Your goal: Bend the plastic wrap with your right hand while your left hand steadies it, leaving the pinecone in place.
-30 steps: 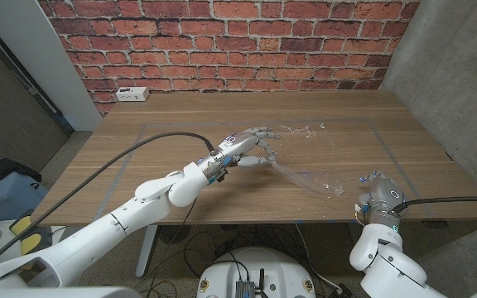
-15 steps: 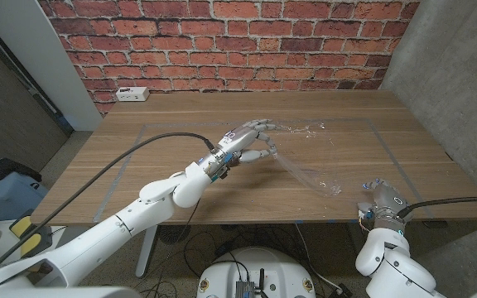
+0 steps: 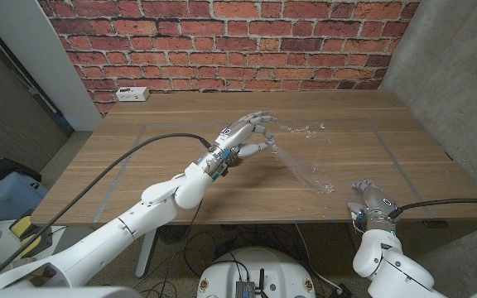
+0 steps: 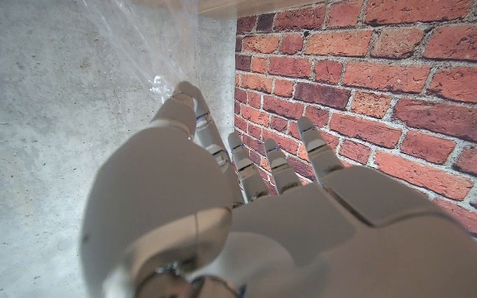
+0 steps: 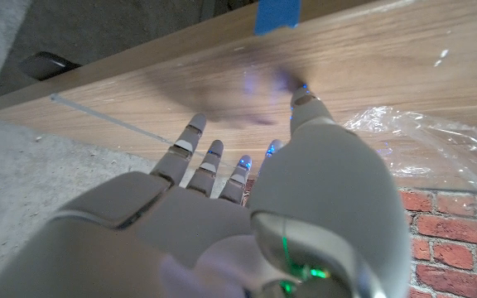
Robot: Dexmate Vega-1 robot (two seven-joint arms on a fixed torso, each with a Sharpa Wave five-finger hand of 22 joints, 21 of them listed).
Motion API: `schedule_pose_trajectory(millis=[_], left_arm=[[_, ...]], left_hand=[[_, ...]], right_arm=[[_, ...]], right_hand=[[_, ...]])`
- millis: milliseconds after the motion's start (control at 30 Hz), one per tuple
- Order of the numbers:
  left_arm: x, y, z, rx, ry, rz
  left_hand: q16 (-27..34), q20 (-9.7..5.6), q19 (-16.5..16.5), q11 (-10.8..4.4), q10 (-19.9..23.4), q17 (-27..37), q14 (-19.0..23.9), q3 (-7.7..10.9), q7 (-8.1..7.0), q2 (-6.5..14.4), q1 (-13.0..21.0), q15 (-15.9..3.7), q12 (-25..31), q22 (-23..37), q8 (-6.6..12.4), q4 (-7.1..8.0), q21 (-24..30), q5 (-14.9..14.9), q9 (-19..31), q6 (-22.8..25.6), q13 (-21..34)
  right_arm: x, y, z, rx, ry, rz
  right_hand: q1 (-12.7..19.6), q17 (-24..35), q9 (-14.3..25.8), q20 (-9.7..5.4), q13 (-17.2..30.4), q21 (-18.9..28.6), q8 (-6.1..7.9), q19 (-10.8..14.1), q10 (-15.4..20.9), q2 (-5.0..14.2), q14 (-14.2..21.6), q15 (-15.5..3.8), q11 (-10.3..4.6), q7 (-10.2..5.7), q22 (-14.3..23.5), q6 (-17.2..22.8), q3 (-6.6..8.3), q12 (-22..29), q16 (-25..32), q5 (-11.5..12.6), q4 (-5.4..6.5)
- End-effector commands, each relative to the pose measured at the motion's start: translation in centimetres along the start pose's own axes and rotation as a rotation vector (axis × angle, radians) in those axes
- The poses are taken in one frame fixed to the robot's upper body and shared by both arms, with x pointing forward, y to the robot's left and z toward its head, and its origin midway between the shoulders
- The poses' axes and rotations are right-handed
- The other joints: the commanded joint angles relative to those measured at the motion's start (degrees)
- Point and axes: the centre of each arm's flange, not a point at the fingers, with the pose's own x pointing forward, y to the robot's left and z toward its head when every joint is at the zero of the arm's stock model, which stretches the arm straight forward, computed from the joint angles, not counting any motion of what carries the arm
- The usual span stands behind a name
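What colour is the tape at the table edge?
Blue tape, seen best in the right wrist view.

A wooden worktop with a plank grain carries the scene. Thin tape lines mark a large rectangle on its surface, running near the left, far and right edges. A crumpled sheet of clear plastic wrap lies on the right half, stretching from the middle toward the near right edge. A white power strip sits at the far left corner.
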Motion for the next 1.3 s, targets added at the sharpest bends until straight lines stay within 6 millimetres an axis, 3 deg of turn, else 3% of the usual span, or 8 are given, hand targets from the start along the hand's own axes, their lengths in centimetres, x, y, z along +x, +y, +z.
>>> schedule_pose_trajectory(millis=[33,200,533,667,800,1033,1233,1300], left_arm=[[0.4,0.3,-0.2,-0.013,0.005,0.019],[0.6,0.2,-0.2,-0.005,0.0,0.019],[1.2,0.0,-0.1,0.014,-0.012,0.013],[1.3,0.1,-0.1,0.011,-0.012,0.017],[1.3,0.1,-0.2,0.012,-0.003,0.015],[1.3,0.3,-0.5,0.001,0.007,-0.004],[1.2,0.0,-0.7,0.001,0.012,-0.028],[1.2,-0.1,-0.7,0.002,0.011,-0.036]], left_hand=[[0.29,-0.24,0.63,0.33,-0.05,0.07,0.33,0.29,0.94,0.11,0.44,-1.58,0.31,0.18,0.49,-0.02,0.17,0.2,10.79,1.15,0.07],[0.28,-0.2,0.63,0.31,0.0,0.08,0.32,0.26,0.93,0.08,0.38,-1.5,0.36,0.2,0.68,0.04,0.17,0.26,11.11,1.17,0.08],[0.24,-0.22,0.62,0.39,-0.09,0.08,0.21,0.27,0.73,0.0,0.38,-1.43,0.39,0.24,1.11,0.03,0.16,0.36,11.75,1.36,0.11],[0.22,-0.26,0.61,0.36,-0.11,0.08,0.15,0.28,0.83,-0.02,0.4,-1.43,0.4,0.24,1.21,0.02,0.16,0.4,11.96,1.33,0.12],[0.23,-0.25,0.61,0.33,-0.11,0.08,0.16,0.32,1.04,-0.06,0.46,-1.38,0.43,0.25,1.28,-0.02,0.16,0.45,12.06,1.39,0.12],[0.25,-0.26,0.7,0.24,-0.01,0.06,0.21,0.35,1.16,-0.16,0.54,-1.42,0.5,0.27,1.29,-0.09,0.19,0.53,12.03,1.55,0.13],[0.27,-0.26,0.7,0.28,0.11,0.05,0.29,0.38,0.96,-0.24,0.58,-1.4,0.57,0.27,1.31,-0.11,0.19,0.58,11.99,1.76,0.14],[0.26,-0.21,0.71,0.29,0.13,0.06,0.27,0.4,1.08,-0.24,0.6,-1.35,0.59,0.28,1.28,-0.11,0.19,0.61,11.94,1.79,0.14]], right_arm=[[0.1,1.3,1.8,0.076,-0.112,0.014],[-0.4,0.8,2.7,0.073,-0.143,0.027],[-1.6,-0.2,3.9,0.047,-0.183,0.045],[-1.9,0.5,4.4,0.063,-0.21,-0.051],[-1.9,1.3,5.0,0.078,-0.221,-0.067],[-0.5,2.9,5.3,0.039,-0.179,-0.027],[0.3,3.7,5.6,-0.002,-0.181,-0.025],[0.3,4.0,5.7,-0.01,-0.178,-0.083]], right_hand=[[-0.13,0.16,0.12,0.54,-0.01,-0.04,-0.22,-0.2,-0.94,0.0,-0.54,-2.25,0.09,-0.1,0.08,-1.24,-0.31,-0.15,-0.45,0.75,-0.37],[-0.08,0.12,0.12,0.5,-0.01,-0.26,-0.27,-1.01,-1.98,-0.08,-1.56,-2.02,-0.35,-0.08,0.07,-2.58,-0.6,-0.19,-0.78,1.25,-0.51],[0.91,0.11,0.19,1.84,-0.03,-0.2,-0.25,-1.48,-4.46,-0.14,-3.06,-0.39,2.03,0.09,-0.02,-5.94,-0.66,-0.29,-1.21,2.79,-1.36],[-1.92,0.13,0.33,1.23,-0.03,-0.5,0.32,-2.74,-5.12,-1.44,-3.47,-0.93,1.63,0.31,-0.05,-6.5,-2.39,0.03,-1.19,2.97,-0.24],[-3.98,0.2,0.68,1.55,0.0,-0.45,0.7,-3.35,-5.62,-2.15,-3.21,-0.91,2.55,3.69,-0.02,-7.03,-3.83,0.15,-0.85,3.44,0.59],[-6.5,0.81,1.85,1.16,0.59,-0.85,0.41,-7.43,-11.86,-2.07,-6.07,-0.55,9.65,12.89,0.09,-15.39,-6.17,-0.36,-0.92,4.76,1.77],[-6.14,1.12,2.34,1.51,0.88,-0.39,2.14,-7.74,-11.3,-1.58,-6.01,-0.16,10.59,13.56,0.12,-13.48,-6.49,0.51,-0.42,5.19,1.62],[-5.05,1.29,2.79,1.27,1.04,0.14,4.11,-6.76,-9.21,-1.45,-4.63,-0.8,10.5,12.9,0.12,-10.02,-6.53,1.37,0.33,5.59,1.01]])
